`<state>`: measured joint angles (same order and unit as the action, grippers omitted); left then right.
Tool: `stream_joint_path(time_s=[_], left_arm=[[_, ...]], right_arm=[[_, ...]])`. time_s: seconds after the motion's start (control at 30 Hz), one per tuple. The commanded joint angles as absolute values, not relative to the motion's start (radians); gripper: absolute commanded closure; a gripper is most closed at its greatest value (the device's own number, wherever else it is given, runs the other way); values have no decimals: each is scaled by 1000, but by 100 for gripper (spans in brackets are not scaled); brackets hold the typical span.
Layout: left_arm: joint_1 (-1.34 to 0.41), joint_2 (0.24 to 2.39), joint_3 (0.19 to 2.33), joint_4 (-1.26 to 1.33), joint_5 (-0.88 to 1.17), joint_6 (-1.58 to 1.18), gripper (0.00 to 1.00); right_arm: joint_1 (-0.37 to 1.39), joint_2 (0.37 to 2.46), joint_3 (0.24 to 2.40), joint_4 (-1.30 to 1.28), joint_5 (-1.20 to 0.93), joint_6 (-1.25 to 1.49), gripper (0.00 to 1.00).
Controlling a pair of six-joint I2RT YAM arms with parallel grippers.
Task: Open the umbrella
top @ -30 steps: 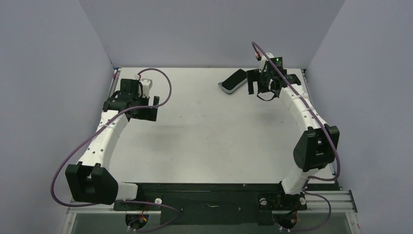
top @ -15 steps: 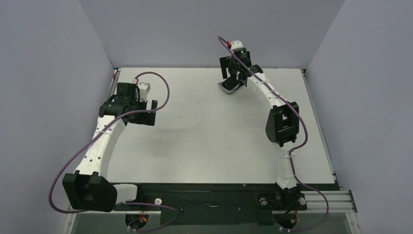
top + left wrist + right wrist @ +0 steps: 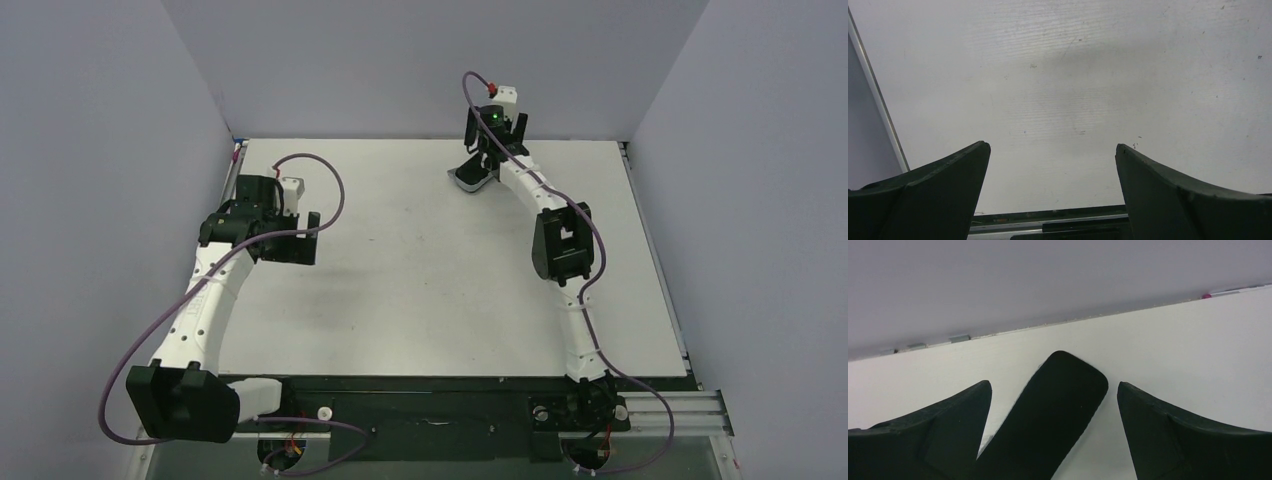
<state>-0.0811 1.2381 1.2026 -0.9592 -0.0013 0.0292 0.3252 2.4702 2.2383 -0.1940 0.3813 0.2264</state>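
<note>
Since a second ago the right arm has swung from the table's 2 o'clock corner to 12 o'clock, and the right gripper (image 3: 1054,385) now hangs over the umbrella (image 3: 1050,415). Its jaws stand wide apart, gripping nothing. The umbrella's dark rounded end lies between them, nearer the right finger, pointing at 1 o'clock toward the back wall. The folded umbrella rests on the table (image 3: 420,280) near its 12 o'clock edge. The left gripper (image 3: 1053,146), at 9 o'clock, has drifted slightly toward the front edge, its jaws likewise wide apart over the tabletop.
</note>
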Motion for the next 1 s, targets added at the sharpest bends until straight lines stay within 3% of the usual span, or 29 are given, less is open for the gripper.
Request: stream_joint_path(time_s=[0.0,0.27,0.4,0.6,0.83,0.97], left_arm=[[-70,1212,1228,-988,14,6,3],[-52,1187,1226,-1030,13,6,3],[-51,1184,1249,-1057,-16,9,3],[-52,1163,1251,-1066,-42,35,3],[-52,1206,1258,-1007,36,8,3],[-52,1239,1254,-945,100,-20,3]], right_arm=[[296,2524,2308,-129,394,406,9],[262,2591,2372,-192,335,647,8],[264,2573,2282,-224,249,796,10],[319,2562,2176,-249,146,887,30],[372,2457,1938,-271,34,857,64],[386,2377,1768,-235,-87,843,72]])
